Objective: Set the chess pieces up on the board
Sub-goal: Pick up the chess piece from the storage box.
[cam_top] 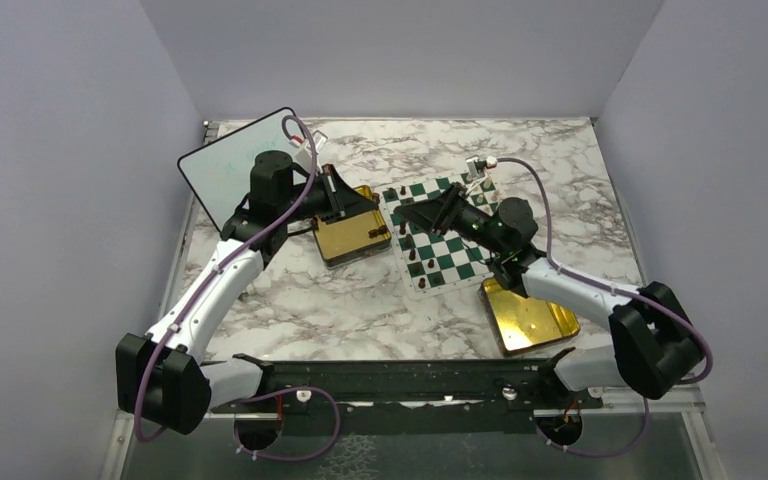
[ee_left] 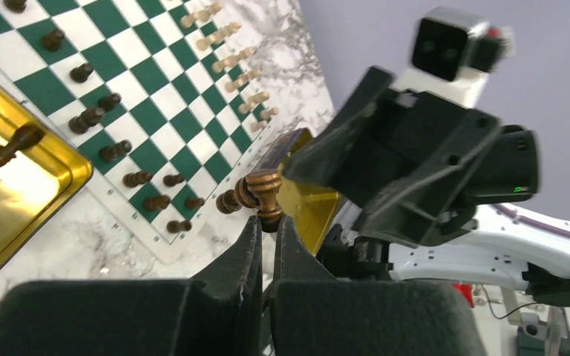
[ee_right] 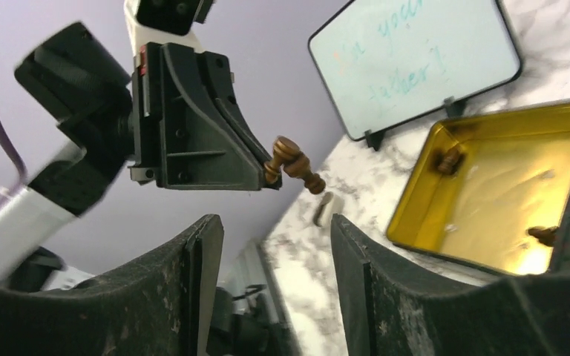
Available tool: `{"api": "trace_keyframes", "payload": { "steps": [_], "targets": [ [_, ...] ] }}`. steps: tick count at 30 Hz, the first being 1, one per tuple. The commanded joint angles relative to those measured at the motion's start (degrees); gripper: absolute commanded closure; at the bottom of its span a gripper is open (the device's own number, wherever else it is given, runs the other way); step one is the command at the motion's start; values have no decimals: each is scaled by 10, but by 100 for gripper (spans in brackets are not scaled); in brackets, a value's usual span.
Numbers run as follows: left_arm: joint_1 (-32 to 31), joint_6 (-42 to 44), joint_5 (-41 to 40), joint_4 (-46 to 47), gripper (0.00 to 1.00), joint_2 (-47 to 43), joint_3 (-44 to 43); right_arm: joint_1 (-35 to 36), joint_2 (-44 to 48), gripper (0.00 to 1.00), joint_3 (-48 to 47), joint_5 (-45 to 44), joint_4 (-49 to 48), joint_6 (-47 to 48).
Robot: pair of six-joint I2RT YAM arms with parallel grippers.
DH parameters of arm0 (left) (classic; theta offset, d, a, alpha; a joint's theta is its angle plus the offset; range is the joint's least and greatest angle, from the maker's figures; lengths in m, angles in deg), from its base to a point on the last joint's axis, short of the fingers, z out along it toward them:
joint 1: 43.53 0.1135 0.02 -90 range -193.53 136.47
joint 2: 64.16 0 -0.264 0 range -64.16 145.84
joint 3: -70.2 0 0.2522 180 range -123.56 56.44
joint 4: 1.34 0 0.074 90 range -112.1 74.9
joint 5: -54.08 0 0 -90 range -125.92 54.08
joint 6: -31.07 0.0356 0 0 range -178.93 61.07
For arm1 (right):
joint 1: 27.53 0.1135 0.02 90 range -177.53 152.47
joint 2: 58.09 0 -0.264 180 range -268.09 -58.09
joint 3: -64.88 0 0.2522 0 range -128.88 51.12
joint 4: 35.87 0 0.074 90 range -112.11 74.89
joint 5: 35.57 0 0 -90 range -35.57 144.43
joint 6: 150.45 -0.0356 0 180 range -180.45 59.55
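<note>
My left gripper (ee_left: 267, 219) is shut on the base of a dark brown chess piece (ee_left: 265, 190), held in the air beside the board's far left corner. In the top view the left gripper (cam_top: 365, 203) is over the gold tin's right edge, facing my right gripper (cam_top: 410, 212). The right gripper (ee_right: 271, 248) is open and empty, pointing at the held piece (ee_right: 295, 164). The green and white board (ee_left: 156, 81) carries dark brown pieces (ee_left: 93, 115) along one side and cream pieces (ee_left: 230, 55) along the far side. The board also shows in the top view (cam_top: 460, 258).
A gold tin (cam_top: 345, 240) left of the board holds loose dark pieces (ee_right: 449, 159). A second gold tin (cam_top: 530, 318) lies at the board's near right. A white whiteboard (cam_top: 230, 160) with a black rim stands at the back left. Grey walls close in three sides.
</note>
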Motion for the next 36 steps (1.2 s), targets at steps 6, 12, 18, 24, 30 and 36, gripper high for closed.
{"api": "trace_keyframes", "payload": {
  "steps": [6,12,18,24,30,36],
  "targets": [
    [1,34,23,-61,100,-17,10,-1,46,44,53,8,6,449],
    [1,-11,44,-52,100,-18,15,7,9,48,66,0,-114,529],
    [1,-70,47,-12,100,-31,27,26,-33,48,53,0,-178,617],
    [0,-179,56,87,100,-46,70,43,-73,46,66,-7,-298,669],
    [1,-212,48,114,100,-48,72,71,-81,45,57,-32,-297,755],
    [1,-245,44,144,100,-50,73,86,-90,46,58,-22,-293,794]
  ]
}}
